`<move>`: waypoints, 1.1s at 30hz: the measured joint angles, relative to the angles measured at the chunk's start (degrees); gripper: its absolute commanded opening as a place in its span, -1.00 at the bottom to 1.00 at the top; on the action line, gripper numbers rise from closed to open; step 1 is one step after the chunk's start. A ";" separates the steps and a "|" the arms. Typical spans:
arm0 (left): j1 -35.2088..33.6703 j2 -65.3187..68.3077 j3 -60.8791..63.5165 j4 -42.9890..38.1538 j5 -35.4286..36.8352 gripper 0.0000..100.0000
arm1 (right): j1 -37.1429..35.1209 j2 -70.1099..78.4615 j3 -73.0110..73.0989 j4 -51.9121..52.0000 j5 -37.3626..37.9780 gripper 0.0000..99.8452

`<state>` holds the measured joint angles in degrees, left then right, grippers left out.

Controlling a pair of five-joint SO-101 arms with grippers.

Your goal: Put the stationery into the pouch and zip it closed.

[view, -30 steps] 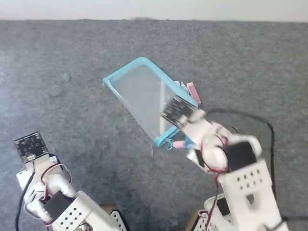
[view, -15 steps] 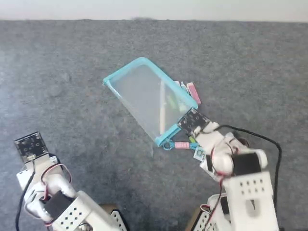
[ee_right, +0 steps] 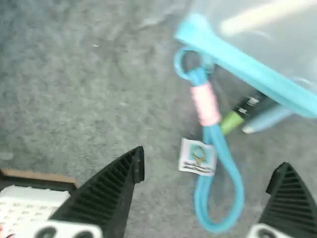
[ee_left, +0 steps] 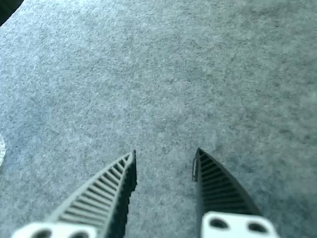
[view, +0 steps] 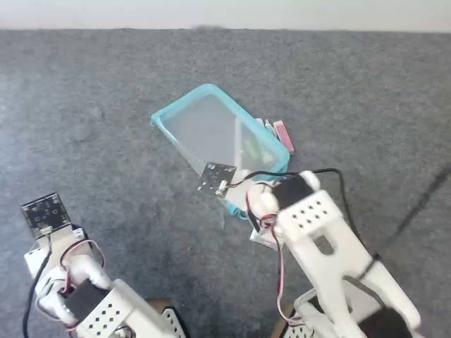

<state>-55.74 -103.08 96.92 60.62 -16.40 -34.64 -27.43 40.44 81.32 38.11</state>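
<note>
A clear pouch (view: 211, 137) with a turquoise edge lies flat on the grey carpet in the high view. Pink and white stationery (view: 280, 134) pokes out along its right side. My right arm (view: 310, 225) hangs over the pouch's near corner. In the right wrist view my right gripper (ee_right: 213, 158) is open wide above the blue zipper strap (ee_right: 220, 198), with its pink band (ee_right: 205, 104) and white tag (ee_right: 197, 157). A green and a blue pen (ee_right: 247, 116) show beside the pouch corner (ee_right: 233, 52). My left gripper (ee_left: 164, 161) is open over bare carpet, holding nothing.
The left arm (view: 70, 274) sits at the near left of the table, far from the pouch. A white base on a cardboard piece (ee_right: 29, 198) lies close to the right gripper. A pale wall edge (view: 225, 14) bounds the far side.
The right arm stayed over the pouch's near corner, came down a little, turned and opened its gripper wide. The pouch and the left arm stayed still.
</note>
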 measured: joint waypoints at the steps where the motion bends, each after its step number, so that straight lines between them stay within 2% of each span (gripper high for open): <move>1: 0.00 0.00 0.00 0.00 0.00 -0.65 | -0.35 1.32 0.00 0.00 0.70 -0.23; 7: 0.00 0.00 0.00 0.00 0.00 -0.65 | -0.53 7.56 0.00 -5.01 3.96 -0.70; 9: 0.00 0.00 0.00 0.00 0.00 -0.65 | -0.53 8.88 0.00 -7.21 4.04 -0.78; 16: 0.00 0.00 0.00 0.00 0.00 -0.65 | -0.62 13.98 0.00 -12.57 4.04 -0.63; 21: 0.00 0.00 0.00 0.00 0.00 -0.65 | -0.62 18.37 0.00 -17.32 4.22 -0.62; 28: 0.00 0.00 0.00 0.00 0.00 -0.65 | -0.35 22.33 -1.67 -18.46 7.82 -0.62; 33: 0.00 0.00 0.00 0.00 0.00 -0.65 | 0.09 22.95 -2.11 -18.73 7.82 -0.84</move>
<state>-55.74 -103.08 96.92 60.62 -16.40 -34.55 -4.48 38.33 62.59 45.93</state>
